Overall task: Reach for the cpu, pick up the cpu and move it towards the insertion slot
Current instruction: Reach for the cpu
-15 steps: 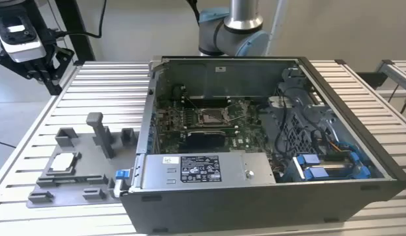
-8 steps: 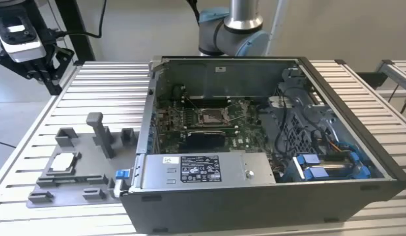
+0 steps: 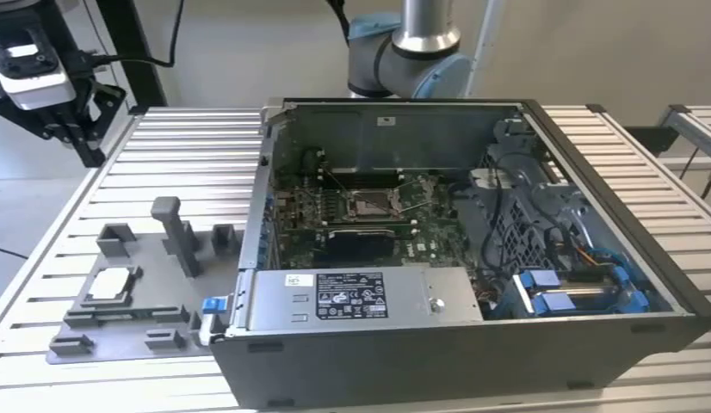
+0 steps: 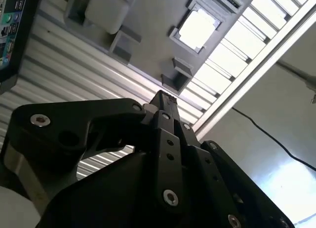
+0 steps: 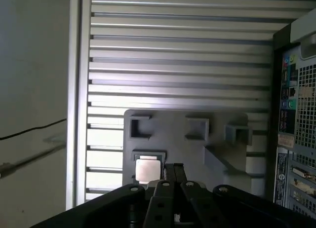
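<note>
The cpu [image 3: 112, 285] is a small silvery-white square lying flat in a recess of the grey plastic tray [image 3: 132, 317] at the exterior view's left. It also shows as a bright square in both wrist views [image 4: 199, 26] [image 5: 147, 170]. My gripper [image 3: 89, 148] hangs high above the table's far left corner, well away from the tray. Its black fingers [image 4: 163, 100] [image 5: 174, 170] stand pressed together, shut, with nothing between them. The insertion slot [image 3: 367, 204], with its shiny metal frame, sits on the board inside the open computer case.
The open computer case [image 3: 448, 335] takes up the middle and right of the slatted aluminium table [image 3: 194, 146]. Grey posts and blocks [image 3: 172, 225] rise from the tray beside the cpu. A black cable [image 4: 266, 134] runs over the floor beyond the table edge.
</note>
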Tool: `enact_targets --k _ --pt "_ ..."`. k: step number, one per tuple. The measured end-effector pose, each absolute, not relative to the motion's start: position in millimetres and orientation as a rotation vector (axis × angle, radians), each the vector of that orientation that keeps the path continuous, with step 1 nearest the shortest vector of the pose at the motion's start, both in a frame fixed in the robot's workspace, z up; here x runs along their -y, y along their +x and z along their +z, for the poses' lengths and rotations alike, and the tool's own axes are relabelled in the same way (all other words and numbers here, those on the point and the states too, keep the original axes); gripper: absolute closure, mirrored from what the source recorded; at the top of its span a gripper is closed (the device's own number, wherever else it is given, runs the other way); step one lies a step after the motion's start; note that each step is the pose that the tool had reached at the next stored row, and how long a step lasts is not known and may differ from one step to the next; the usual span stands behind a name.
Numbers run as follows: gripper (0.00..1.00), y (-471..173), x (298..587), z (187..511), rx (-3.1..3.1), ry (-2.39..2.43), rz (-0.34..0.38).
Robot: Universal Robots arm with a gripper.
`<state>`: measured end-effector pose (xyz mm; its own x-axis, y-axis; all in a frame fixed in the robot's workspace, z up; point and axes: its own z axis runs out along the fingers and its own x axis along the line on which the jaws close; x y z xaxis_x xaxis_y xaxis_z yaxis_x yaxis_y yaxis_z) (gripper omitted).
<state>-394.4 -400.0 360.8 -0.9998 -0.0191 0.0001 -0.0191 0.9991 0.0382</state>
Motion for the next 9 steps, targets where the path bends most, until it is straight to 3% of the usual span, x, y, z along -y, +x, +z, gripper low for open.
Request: enact_targets --k 9 --pt "1.0 -415 420 360 3.145 0.03 -0.06"
